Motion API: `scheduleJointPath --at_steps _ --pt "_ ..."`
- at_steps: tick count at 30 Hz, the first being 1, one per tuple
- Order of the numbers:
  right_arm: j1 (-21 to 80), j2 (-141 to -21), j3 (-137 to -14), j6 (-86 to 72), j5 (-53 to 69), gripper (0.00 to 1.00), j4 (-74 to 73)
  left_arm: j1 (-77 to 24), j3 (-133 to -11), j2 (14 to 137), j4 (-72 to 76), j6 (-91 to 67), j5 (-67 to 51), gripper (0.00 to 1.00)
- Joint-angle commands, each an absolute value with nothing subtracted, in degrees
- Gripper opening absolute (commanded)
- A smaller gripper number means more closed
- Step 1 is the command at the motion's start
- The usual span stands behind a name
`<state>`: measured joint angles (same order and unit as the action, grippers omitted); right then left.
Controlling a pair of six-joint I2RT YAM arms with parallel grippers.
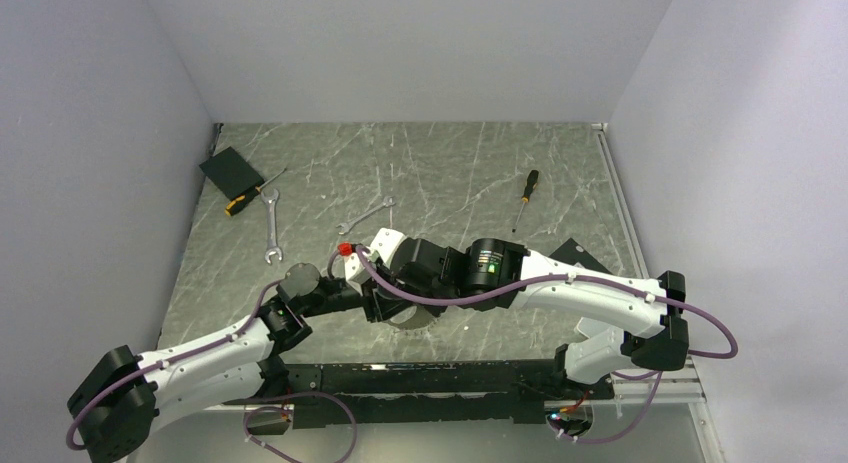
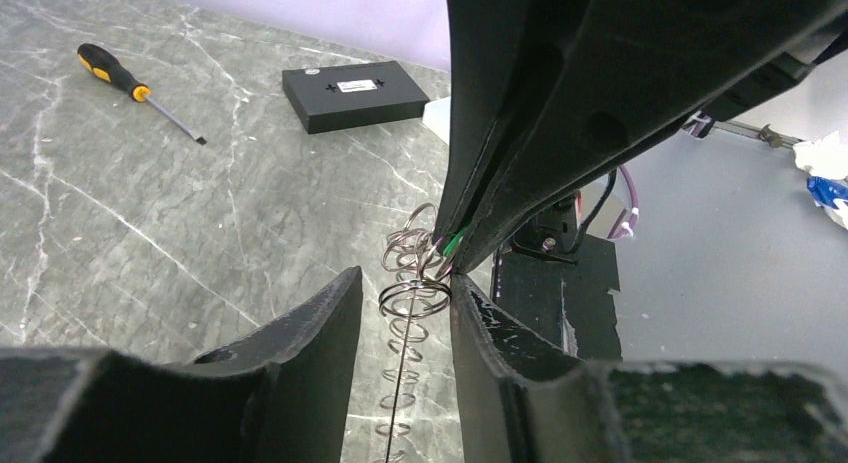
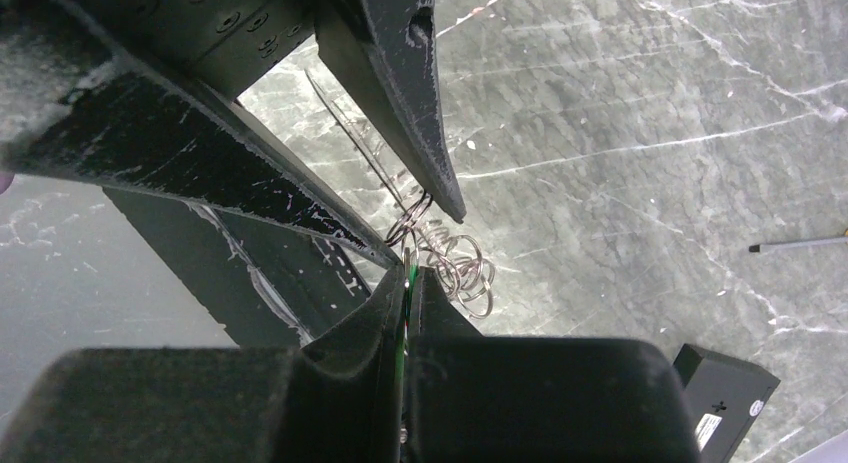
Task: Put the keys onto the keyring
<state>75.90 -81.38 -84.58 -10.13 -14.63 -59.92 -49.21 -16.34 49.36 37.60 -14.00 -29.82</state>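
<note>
The right gripper [image 3: 411, 273] is shown fully closed, its fingertips pinching the green key [image 2: 453, 244], of which only a thin bright green edge is exposed. The left gripper [image 2: 405, 279] is held partly open and meets it tip to tip. Its jaws stand on either side of the keyring [image 3: 468, 269], seen here as a cluster of thin silvery wire loops, and nothing is clamped between them. One loop appears to rest against one finger. What carries the loops, and whether the key's edge meets one of them, cannot be told. The meeting point is placed close to the near edge of the desk [image 1: 450, 163], about midway along it. Open grey marbled surface is left toward the far edge and the right edge. Nearest in that direction is a wrench [image 1: 365, 216], lying just beyond the grippers; a second wrench [image 1: 272, 226] is set further left. In the far left corner a black box [image 1: 231, 170] is laid, with a screwdriver [image 1: 250, 195] at its near side. A second screwdriver [image 1: 525, 195] is laid right of centre, and a second black box [image 1: 578, 251] beside the right arm. The desk is enclosed by pale walls [image 1: 400, 53] on the left, far and right sides.
</note>
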Motion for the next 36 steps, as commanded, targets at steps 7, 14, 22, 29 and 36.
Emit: scheduleJointPath --at_steps 7,14,22,29,36 --pt "75.94 -81.05 -87.96 -11.25 -13.80 0.00 -57.21 -49.43 -19.35 49.27 40.88 -7.04 -37.98 0.28" --pt "75.94 -81.11 -88.20 -11.11 -13.80 0.00 -57.32 -49.49 -18.76 45.92 37.58 5.60 -47.87 0.20" --pt "75.94 -81.02 -87.98 -10.90 -13.80 0.00 -57.20 -49.53 -19.41 41.15 29.35 15.16 -51.00 0.16" --pt "75.94 -81.09 -88.15 -10.84 -13.61 0.00 -56.95 -49.58 -18.42 41.64 32.35 11.56 -49.28 0.37" --pt "75.94 -80.76 -88.08 -10.94 -13.71 0.00 -57.13 -49.66 -17.34 40.03 33.77 9.50 -47.03 0.99"
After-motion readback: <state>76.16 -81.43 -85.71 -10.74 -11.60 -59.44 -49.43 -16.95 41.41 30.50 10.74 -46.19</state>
